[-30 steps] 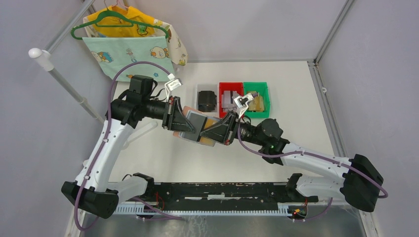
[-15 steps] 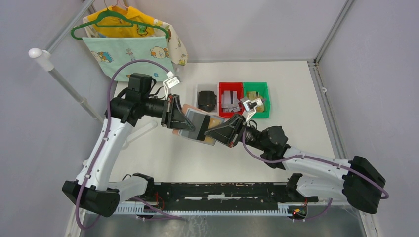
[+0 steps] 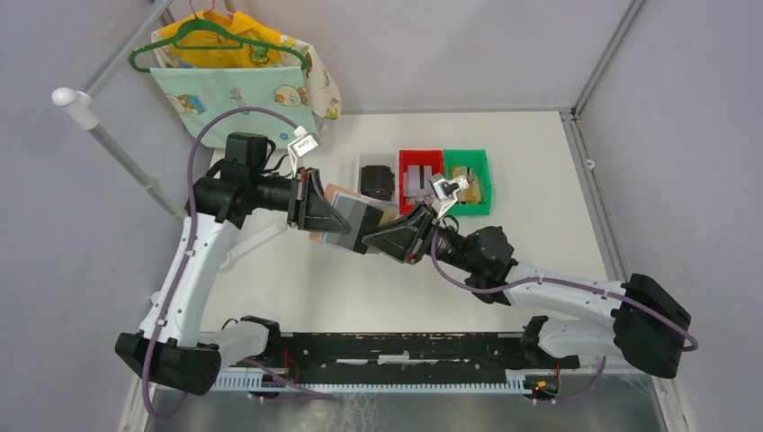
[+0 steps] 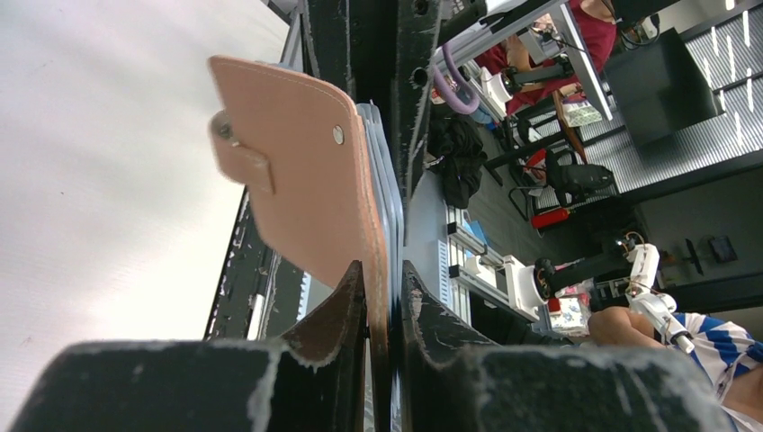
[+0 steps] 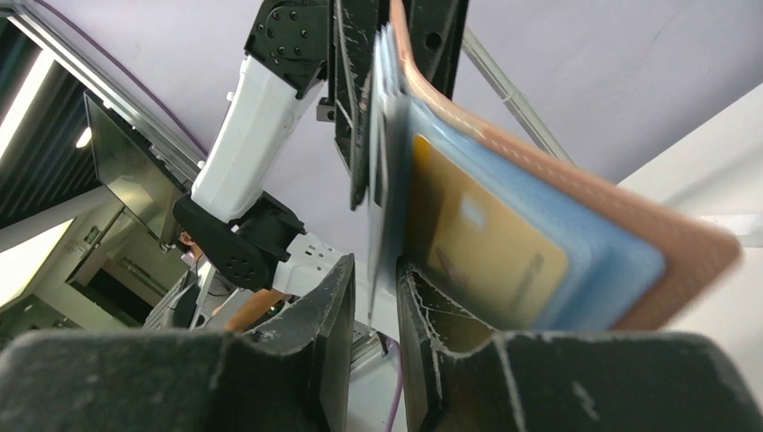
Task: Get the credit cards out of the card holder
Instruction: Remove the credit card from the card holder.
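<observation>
Left gripper [image 4: 382, 288] clamped on card holder [image 4: 297, 180] edge, bracing it aloft; right gripper [image 5: 376, 288] part open around credit cards [image 5: 387, 162] at card holder mouth, ready to close for pull-out.

white table top [image 3: 531, 171] | green plastic hanger [image 3: 193, 40] far left, holding pale green printed cloth [image 3: 236, 99] over yellow cloth [image 3: 229, 49] | black blocky item [image 3: 376, 183] left of red plastic bin [image 3: 416, 157] | green plastic bin [image 3: 469, 155] touching the red one, holding golden-tan items [image 3: 468, 185]
</observation>
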You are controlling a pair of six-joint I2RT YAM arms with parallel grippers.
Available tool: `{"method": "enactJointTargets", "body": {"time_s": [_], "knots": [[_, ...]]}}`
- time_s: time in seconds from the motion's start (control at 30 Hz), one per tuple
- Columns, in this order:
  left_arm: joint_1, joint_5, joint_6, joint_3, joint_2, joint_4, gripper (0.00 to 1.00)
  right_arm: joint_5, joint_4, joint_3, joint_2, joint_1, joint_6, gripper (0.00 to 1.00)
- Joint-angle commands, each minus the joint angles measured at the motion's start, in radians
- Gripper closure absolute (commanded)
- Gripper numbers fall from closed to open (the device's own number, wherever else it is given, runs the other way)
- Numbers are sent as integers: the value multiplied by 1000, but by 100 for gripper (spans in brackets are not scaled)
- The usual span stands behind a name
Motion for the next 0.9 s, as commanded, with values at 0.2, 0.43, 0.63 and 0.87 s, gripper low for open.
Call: {"method": "enactJointTargets", "body": {"time_s": [0.2, 0.43, 0.63, 0.87], "knots": [[2, 23, 22, 38, -34, 4, 98, -24, 44, 107, 42, 3, 14, 82], [6, 23, 25, 52, -26, 5, 98, 1, -21, 25, -58, -6, -25, 100], [23, -50, 99, 80, -22, -39, 98, -91, -244, -34, -229, -133, -57, 100], [27, -144, 345, 224, 21, -250, 98, -190, -669, 46, -308, -469, -285, 100]]}}
